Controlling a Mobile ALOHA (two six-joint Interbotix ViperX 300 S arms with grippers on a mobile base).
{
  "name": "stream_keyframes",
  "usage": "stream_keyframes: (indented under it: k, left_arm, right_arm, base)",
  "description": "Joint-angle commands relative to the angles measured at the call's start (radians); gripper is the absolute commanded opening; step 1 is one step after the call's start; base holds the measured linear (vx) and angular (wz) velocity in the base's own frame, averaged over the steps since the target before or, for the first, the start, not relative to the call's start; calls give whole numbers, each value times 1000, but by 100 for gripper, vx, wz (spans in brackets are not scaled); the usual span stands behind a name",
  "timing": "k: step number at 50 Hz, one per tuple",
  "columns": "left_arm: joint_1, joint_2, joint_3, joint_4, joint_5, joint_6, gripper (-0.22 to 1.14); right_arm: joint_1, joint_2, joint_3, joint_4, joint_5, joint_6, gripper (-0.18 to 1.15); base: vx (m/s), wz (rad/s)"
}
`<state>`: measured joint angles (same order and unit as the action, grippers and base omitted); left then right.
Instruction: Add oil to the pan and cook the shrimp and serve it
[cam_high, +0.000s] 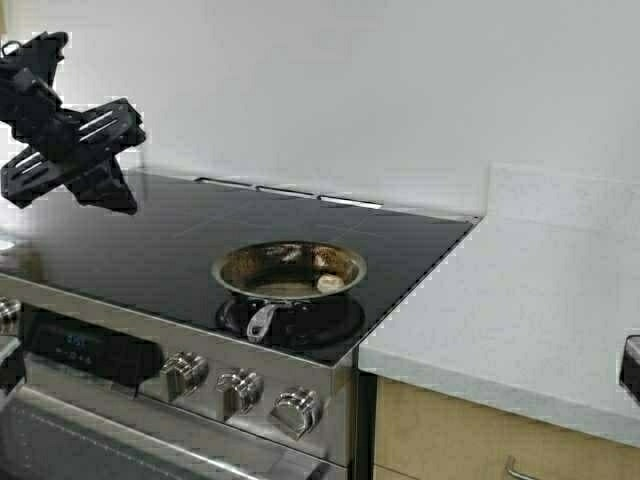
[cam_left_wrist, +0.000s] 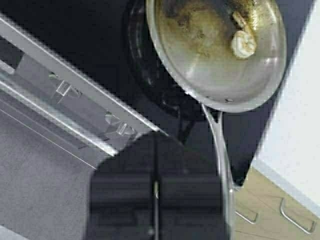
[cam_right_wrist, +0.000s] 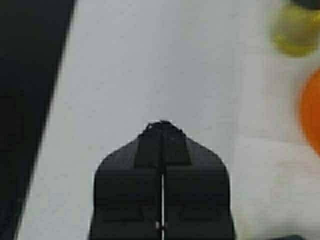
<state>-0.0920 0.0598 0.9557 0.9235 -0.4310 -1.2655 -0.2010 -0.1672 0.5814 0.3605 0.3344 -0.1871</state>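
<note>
The pan (cam_high: 289, 272) is sitting on the front burner of the stove (cam_high: 150, 235), handle toward the knobs, with the shrimp (cam_high: 330, 284) lying inside near its rim, so cooking appears to be under way. The left gripper (cam_left_wrist: 156, 145) is hanging high above the stove with its fingers clenched on nothing, likely waiting. The right gripper (cam_right_wrist: 161, 125), likewise closed and empty, is hovering over the counter (cam_right_wrist: 150, 65). Only the right wrist view is showing a yellow-green blur, possibly the oil (cam_right_wrist: 295, 30), and an orange bowl (cam_right_wrist: 312, 110).
</note>
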Motion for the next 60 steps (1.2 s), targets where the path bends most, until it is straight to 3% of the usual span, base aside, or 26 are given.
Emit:
stream_keyframes:
  k: [1,11,22,26,33,36,42,60]
  left_arm:
    - [0,-9,-18,2,-14,2,6]
    - [0,5,-21,2,-28,5,6]
    - [0,57,-25,6,-140,17,17]
    - [0,89,-29,31,-230,32,37]
    - [0,164,-48,58,-345,31,96]
    - [0,204,-51,63,-390,29,111]
    - [2,296,-69,64,-494,26,99]
    - [0,623,-196,104,-693,-75,101]
  right_arm:
    - [132,-32,34,2,-71,6,7]
    - [342,-9,87,3,-209,38,7]
    - [460,37,169,3,-371,66,7]
    - [489,48,192,5,-400,72,7]
    - [534,57,222,8,-449,100,7]
    - [549,58,236,8,-474,114,7]
    - [566,60,258,8,-523,124,7]
    - [571,84,275,8,-548,129,7]
  base:
    - [0,0]
    - [0,0]
    - [0,0]
    - [0,0]
    - [0,0]
    - [0,0]
    - [0,0]
    - [0,0]
